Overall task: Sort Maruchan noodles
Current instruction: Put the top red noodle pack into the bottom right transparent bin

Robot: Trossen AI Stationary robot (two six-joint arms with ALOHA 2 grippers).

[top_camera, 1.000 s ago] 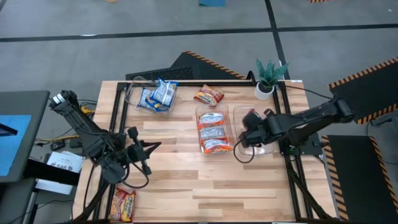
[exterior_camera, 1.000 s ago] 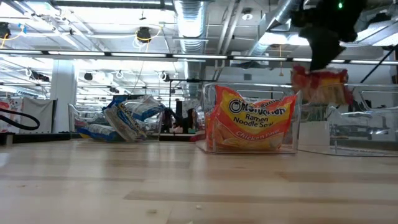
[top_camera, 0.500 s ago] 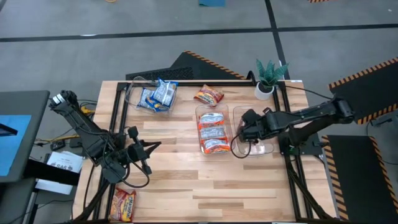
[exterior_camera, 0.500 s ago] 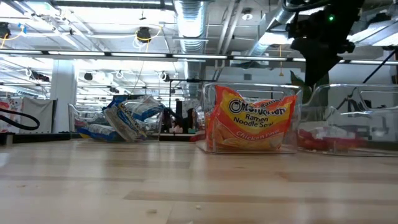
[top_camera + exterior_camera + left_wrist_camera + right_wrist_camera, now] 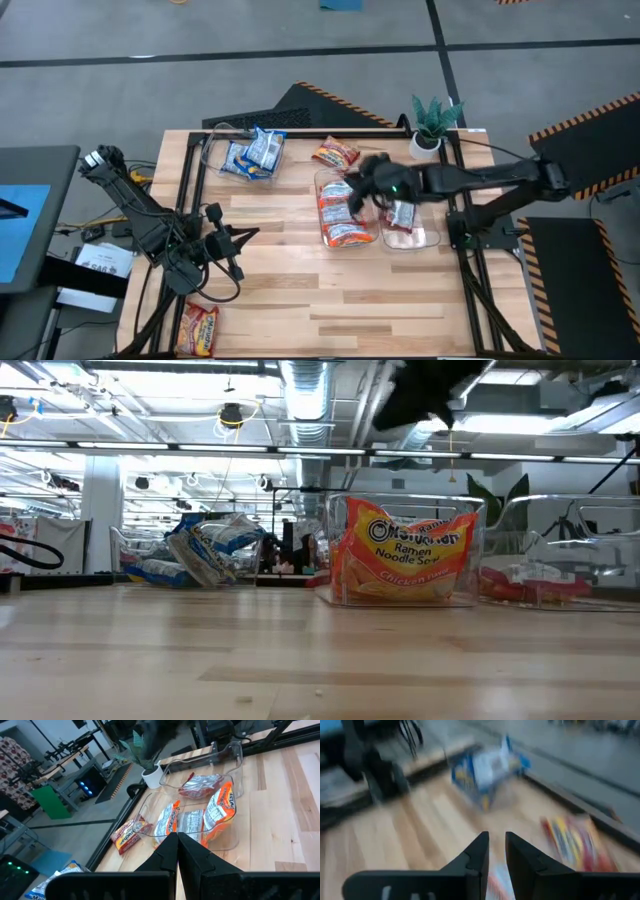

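Several orange-and-white packets (image 5: 345, 212) (image 5: 408, 555) stand in the middle clear bin (image 5: 318, 205). Blue-and-white packets (image 5: 252, 152) (image 5: 205, 550) fill the far-left bin (image 5: 208, 150). A red packet (image 5: 401, 216) (image 5: 520, 580) lies flat in the right bin (image 5: 436, 238). One red-and-yellow packet (image 5: 335, 154) lies on the table by the far edge, another (image 5: 197, 328) at the near-left corner. My right gripper (image 5: 352, 183) (image 5: 496, 851) hovers open and empty above the middle bin's far end. My left gripper (image 5: 243, 239) (image 5: 177, 842) waits shut at the table's left.
A small potted plant (image 5: 433, 125) stands at the far-right corner, behind the right bin. Bare wood (image 5: 330, 290) stretches across the table's near half. The black frame rails (image 5: 470, 290) run along the table's sides.
The red packet that hung under my right gripper has dropped and now lies flat in the right bin. My right gripper then swept from over the right bin toward the table's left and far edge, ending above the middle bin.
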